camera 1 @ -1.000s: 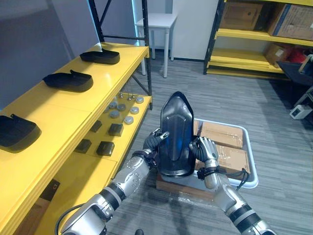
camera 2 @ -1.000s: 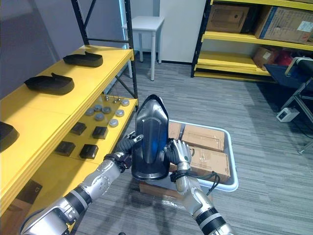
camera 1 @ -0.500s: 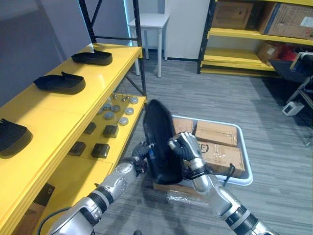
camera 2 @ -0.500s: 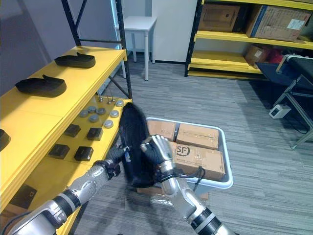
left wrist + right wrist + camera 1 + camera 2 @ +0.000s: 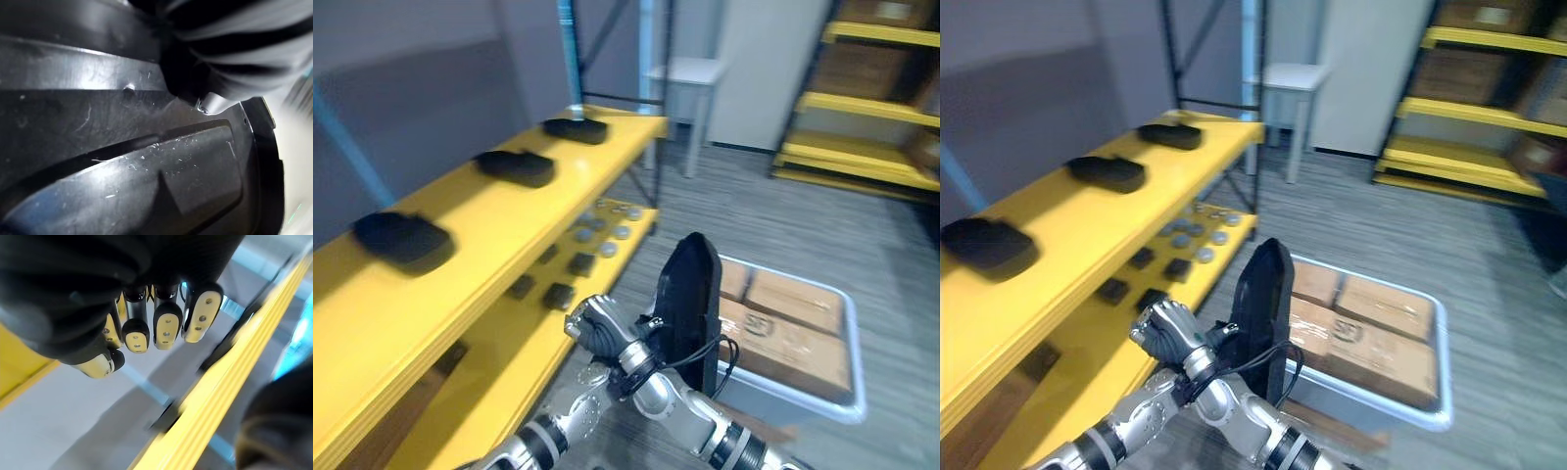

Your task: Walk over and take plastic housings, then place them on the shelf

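A long black plastic housing [image 5: 691,294] stands upright and edge-on between my arms, above the floor beside the yellow shelf [image 5: 460,255]. Its scratched inner face [image 5: 122,161] lies right against my left hand [image 5: 234,44], whose fingers are hidden. My right hand [image 5: 599,329] sits just left of the housing with its fingers [image 5: 166,328] curled; nothing shows between them. Three more black housings lie in a row on the top shelf board: a near one [image 5: 401,238], a middle one [image 5: 516,166] and a far one [image 5: 576,129].
The lower shelf board carries small dark blocks [image 5: 558,294] and round metal parts [image 5: 607,230]. A pale tote [image 5: 793,397] with cardboard boxes [image 5: 793,338] stands on the floor to the right. A white table [image 5: 690,73] and a yellow rack [image 5: 862,108] are at the back.
The camera has swung, so the shelf now fills more of the left. The housing has turned edge-on. My right hand has shifted from its right side to its left and is curled.
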Motion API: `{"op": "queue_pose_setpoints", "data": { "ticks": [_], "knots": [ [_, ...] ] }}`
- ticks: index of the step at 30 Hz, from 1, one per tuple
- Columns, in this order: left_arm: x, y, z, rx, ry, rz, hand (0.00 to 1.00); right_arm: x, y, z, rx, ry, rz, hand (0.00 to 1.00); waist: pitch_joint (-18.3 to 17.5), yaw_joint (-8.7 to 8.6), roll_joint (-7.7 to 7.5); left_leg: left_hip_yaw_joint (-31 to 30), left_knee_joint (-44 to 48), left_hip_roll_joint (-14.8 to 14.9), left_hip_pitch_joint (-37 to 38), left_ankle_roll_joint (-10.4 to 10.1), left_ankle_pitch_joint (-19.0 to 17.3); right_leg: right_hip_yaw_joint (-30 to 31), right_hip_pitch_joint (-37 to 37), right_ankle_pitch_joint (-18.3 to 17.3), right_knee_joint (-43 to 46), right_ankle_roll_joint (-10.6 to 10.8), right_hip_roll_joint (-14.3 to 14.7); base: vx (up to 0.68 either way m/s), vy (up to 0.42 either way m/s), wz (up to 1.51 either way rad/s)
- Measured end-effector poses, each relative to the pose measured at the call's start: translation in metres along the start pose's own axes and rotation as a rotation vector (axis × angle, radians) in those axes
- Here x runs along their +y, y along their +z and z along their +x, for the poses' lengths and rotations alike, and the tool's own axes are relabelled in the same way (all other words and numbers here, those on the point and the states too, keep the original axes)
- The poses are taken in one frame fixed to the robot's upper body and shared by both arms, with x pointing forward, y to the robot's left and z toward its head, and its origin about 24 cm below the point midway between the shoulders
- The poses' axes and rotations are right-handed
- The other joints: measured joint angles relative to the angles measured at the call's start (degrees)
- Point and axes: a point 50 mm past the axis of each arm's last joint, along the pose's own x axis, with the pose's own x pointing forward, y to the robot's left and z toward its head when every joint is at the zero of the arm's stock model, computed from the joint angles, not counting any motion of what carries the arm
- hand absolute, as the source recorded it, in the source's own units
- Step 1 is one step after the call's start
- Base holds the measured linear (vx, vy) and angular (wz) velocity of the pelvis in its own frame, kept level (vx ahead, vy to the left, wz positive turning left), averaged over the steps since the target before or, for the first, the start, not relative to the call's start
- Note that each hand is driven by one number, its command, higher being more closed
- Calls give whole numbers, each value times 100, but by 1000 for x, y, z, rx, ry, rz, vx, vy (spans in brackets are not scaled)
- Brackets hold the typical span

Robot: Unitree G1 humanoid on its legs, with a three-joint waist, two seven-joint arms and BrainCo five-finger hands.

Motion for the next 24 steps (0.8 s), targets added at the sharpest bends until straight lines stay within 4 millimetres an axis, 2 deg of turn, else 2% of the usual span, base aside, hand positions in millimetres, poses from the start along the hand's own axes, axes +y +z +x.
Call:
{"op": "queue_pose_setpoints", "data": {
  "ticks": [4,8,9,12,15,17,18,19,20,21,22,24],
  "knots": [
    [15,14,-12,-112,75,-90,100,3,4,0,-16,13,16,100,-4,68,-2,-420,-3,-308,83,43,35,-492,231,-230,204,147,-231,135,3,73],
    [13,26,-15,-190,101,-13,100,2,6,1,-21,4,42,100,-17,101,-2,-585,-110,-458,122,123,94,-698,269,-311,328,213,-360,59,15,29],
    [13,27,-17,-203,120,27,100,0,5,1,-12,-5,71,0,-17,100,-1,-633,-111,-505,132,132,101,-755,291,-324,358,234,-403,37,14,22],
    [16,24,-24,-238,187,135,100,-9,7,2,-8,-54,137,0,-20,70,-1,-714,-113,-587,180,156,114,-830,359,-362,421,291,-469,20,11,17],
    [26,23,-35,-303,374,305,100,-26,14,2,-47,-145,213,0,-22,101,1,-825,-118,-660,173,167,117,-988,404,-385,464,321,-491,2,4,23],
    [29,25,-38,-346,504,429,100,-36,19,3,-77,-189,278,0,-32,59,-13,-32,-7,-579,-16,408,-88,-1339,471,-390,433,343,-535,-16,3,88],
    [25,27,-37,-382,560,490,100,-47,22,2,-109,-235,325,0,-26,18,-6,1080,360,-390,-287,548,-180,-1657,545,-384,410,357,-563,15,19,125],
    [24,30,-38,-416,623,538,100,-55,24,3,-122,-269,378,0,-34,73,-2,2338,638,-68,-395,618,-222,-1844,618,-413,420,405,-577,68,36,114],
    [25,32,-40,-434,656,561,100,-59,25,3,-126,-281,413,0,-35,109,-13,2853,722,66,-408,673,-204,-1922,662,-425,427,435,-593,111,85,60],
    [29,39,-49,-473,722,587,100,-65,28,4,-144,-296,478,0,-61,197,-68,3192,794,67,-402,846,-290,-1975,688,-432,449,466,-704,126,105,17],
    [31,43,-54,-501,755,597,100,-68,33,4,-164,-302,514,0,-75,246,-90,3215,803,-12,-395,880,-341,-1979,688,-426,460,478,-781,151,155,16],
    [29,61,-67,-605,817,630,100,-88,42,2,-240,-351,651,0,-96,197,-56,3186,850,-215,-300,941,-635,-2118,648,-540,1296,561,-1250,176,183,43]
  ]
}}
